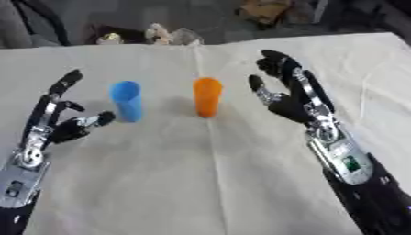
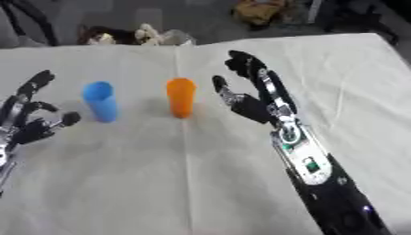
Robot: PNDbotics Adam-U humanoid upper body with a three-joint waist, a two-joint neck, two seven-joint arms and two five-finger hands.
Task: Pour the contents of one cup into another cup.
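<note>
A: What is close to us?

B: Bare white cloth (image 1: 201, 183) on the bench (image 1: 377, 59). There is lots of free room between the two arms. A crease runs down the middle of the cloth.

A: Where are the hands?

B: The left hand (image 1: 60, 121) is near the left edge. Its fingers are spread out and hold nothing. The right hand (image 1: 289, 94) is on the right side. It is open too, with the fingers pointing up and away.

A: And the cups?

B: They stand upright, a bit farther back, side by side with a gap between them. The blue cup (image 1: 127, 101) is on the left, just beside the left hand's thumb but not touching. The orange cup (image 1: 207, 97) is near the middle. The right hand is near it, with a small gap.

A: What is far away?

B: More bare cloth behind the cups, then the far edge of the bench. Past that edge is a dark floor (image 1: 217, 18) with some blurry things I can't make out.
</note>
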